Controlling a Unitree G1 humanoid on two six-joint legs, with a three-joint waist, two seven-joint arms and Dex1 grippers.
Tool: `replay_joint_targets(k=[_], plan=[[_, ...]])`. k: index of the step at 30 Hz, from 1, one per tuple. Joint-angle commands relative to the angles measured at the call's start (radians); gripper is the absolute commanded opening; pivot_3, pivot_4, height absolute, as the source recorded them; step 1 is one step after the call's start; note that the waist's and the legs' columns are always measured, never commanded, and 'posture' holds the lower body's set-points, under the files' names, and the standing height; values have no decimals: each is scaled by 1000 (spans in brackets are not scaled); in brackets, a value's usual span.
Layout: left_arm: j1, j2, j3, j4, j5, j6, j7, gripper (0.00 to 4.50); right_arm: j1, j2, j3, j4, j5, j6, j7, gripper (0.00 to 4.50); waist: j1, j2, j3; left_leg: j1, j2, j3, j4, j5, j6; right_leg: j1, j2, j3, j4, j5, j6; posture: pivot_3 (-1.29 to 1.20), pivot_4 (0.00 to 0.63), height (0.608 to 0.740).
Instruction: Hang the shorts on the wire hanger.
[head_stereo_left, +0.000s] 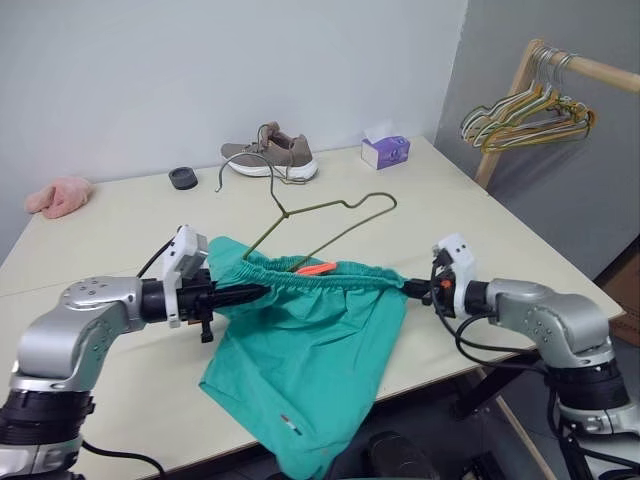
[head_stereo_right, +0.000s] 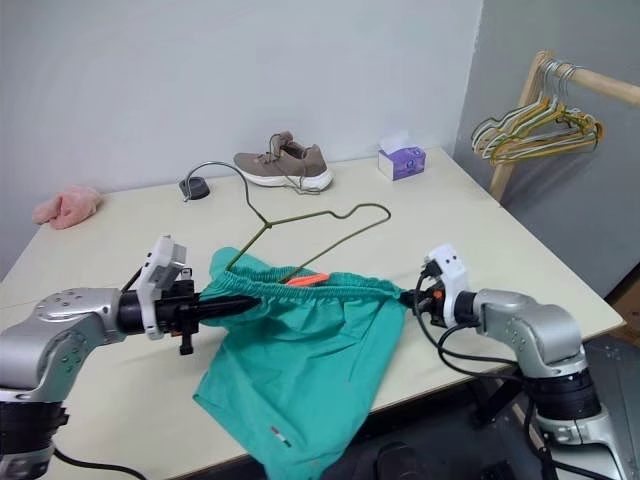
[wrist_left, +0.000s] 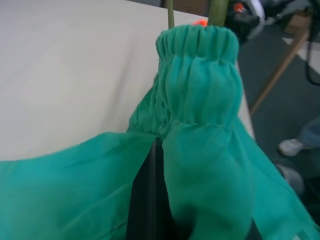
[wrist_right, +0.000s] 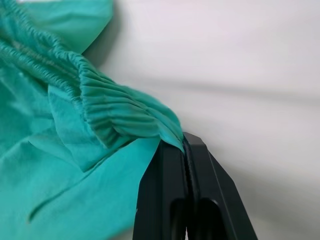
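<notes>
The teal-green shorts hang stretched by the waistband between both grippers, just above the table's front, their legs drooping over the edge. My left gripper is shut on the waistband's left end, and my right gripper is shut on its right end. In the right wrist view the black fingers pinch the gathered elastic. An orange tag sits on the waistband. The olive wire hanger slants up off the table out of the shorts' waist, its lower corner hidden inside the fabric.
A brown shoe, a purple tissue box, a black ring and a pink cloth lie along the table's far side. A wooden rack with several bunched hangers stands at the right.
</notes>
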Motion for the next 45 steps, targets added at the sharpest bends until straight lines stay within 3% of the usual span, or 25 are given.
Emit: replay_joint_targets(k=[1,10,15,18,28,40,42,45], plan=[[-12,47,89,-18,-83,47,-35,0,-34,-38,-58,55,-10,-11,8,53,1,0,0,0,0,0,0,0,0,0,0,0,0,0,0,-298,0,740],[7,78,78,-26,-59,25,-67,0,-44,-31,-121,89,34,43,5,53,-1,1,1,1,0,2,-1,0,0,1,0,2,0,0,0,-299,0,740],[-8,64,59,13,-18,-4,-44,0,47,-112,-9,-71,-34,-137,132,53,7,2,1,1,1,2,-1,0,0,1,0,2,-1,-2,3,-306,0,740],[-13,55,50,20,-10,-9,-37,0,73,-110,24,-122,-68,-231,148,648,6,2,1,1,1,2,-1,0,0,1,0,2,-1,-3,5,-309,0,740],[-29,52,30,42,11,-31,-36,0,-11,-5,133,-54,-200,-363,94,4020,3,2,1,2,1,2,-1,0,0,1,1,3,0,-2,4,-306,0,740],[-38,46,14,33,19,-41,-34,0,-148,75,263,189,-310,-466,180,4020,-2,2,1,3,1,2,-2,0,0,1,1,3,0,0,-1,-301,0,740],[-39,43,14,32,20,-40,-32,0,-167,98,271,229,-330,-481,175,3652,-3,2,1,4,1,2,-2,0,0,1,1,3,0,0,-1,-298,0,740],[-37,40,17,31,21,-39,-28,0,-172,125,277,260,-353,-506,172,2762,-3,2,1,4,1,2,-2,0,0,1,1,3,0,0,-1,-296,0,740]])
